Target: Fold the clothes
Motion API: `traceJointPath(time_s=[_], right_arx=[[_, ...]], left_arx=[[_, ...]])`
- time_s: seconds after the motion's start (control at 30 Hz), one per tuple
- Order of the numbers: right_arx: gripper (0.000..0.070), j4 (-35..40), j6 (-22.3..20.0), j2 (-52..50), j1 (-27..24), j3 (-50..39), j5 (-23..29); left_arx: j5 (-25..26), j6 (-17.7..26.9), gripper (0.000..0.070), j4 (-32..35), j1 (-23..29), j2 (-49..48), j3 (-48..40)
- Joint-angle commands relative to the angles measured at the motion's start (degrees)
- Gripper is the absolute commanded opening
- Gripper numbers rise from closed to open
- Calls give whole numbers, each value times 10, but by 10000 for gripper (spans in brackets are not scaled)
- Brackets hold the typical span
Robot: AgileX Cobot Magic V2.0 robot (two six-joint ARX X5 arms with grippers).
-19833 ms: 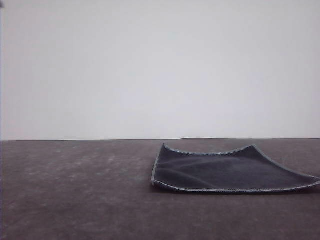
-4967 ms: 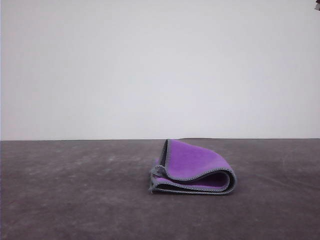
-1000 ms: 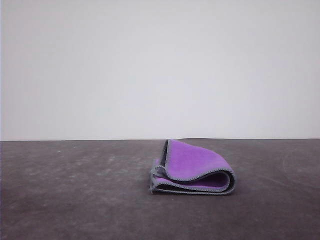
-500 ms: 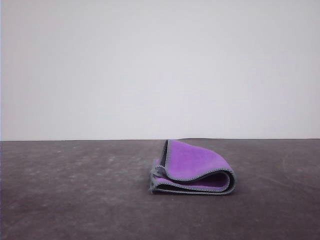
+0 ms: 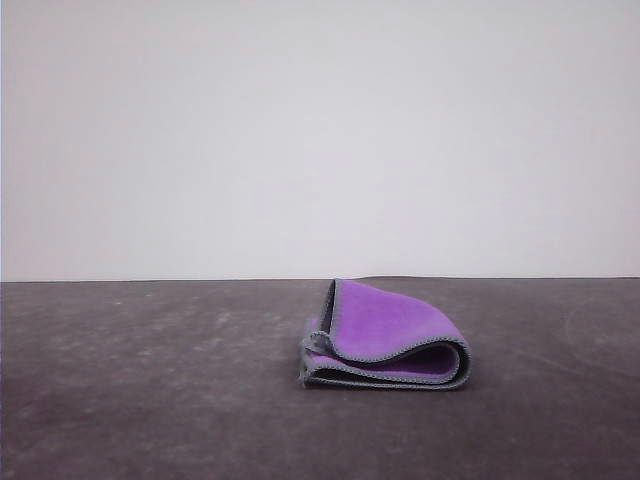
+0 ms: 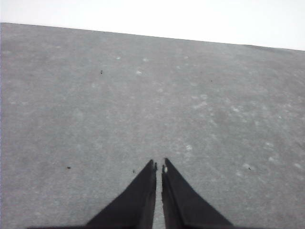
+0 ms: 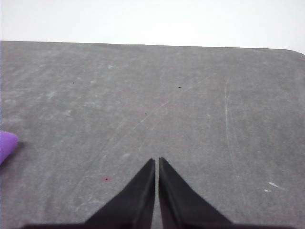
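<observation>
— On the table [image 5: 150, 400], what does the front view show?

— On the dark grey table lies the cloth [image 5: 385, 335], a little right of the middle. It is folded over on itself, so the bright purple face is outside and on top. The light-grey stitched edging runs along the layers at the front, and the rounded fold is at the right end. A thin strip of the dark charcoal face shows at the left side. A plain pale wall [image 5: 320, 130] stands behind the table.

— And the left wrist view?

— The left gripper [image 6: 159, 167] hangs over bare table surface. Its two black fingers [image 6: 138, 200] come together at the tips, with only a very narrow slit between them, and nothing is held.

— What about the right wrist view?

— The right gripper [image 7: 157, 162] is the same: its fingers meet at the tips and hold nothing. A small purple corner of the cloth [image 7: 6, 144] shows at the edge of this picture, well apart from the fingertips.
</observation>
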Motion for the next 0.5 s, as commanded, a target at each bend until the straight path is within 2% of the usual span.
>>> traceJointPath(time_s=[0.0, 0.13, 0.2, 0.47], right_arx=[[7, 7, 10, -2, -1, -3, 2], [7, 7, 10, -2, -4, -3, 1], [7, 7, 10, -2, -7, -3, 2], [7, 7, 10, -2, -19, -3, 2]], left_arx=[[-3, -1, 7, -2, 1, -1, -10], [-3, -1, 7, 3, 1, -1, -13], [-3, -1, 7, 35, 1, -1, -25], [-2, -1, 7, 35, 0, -1, -25]])
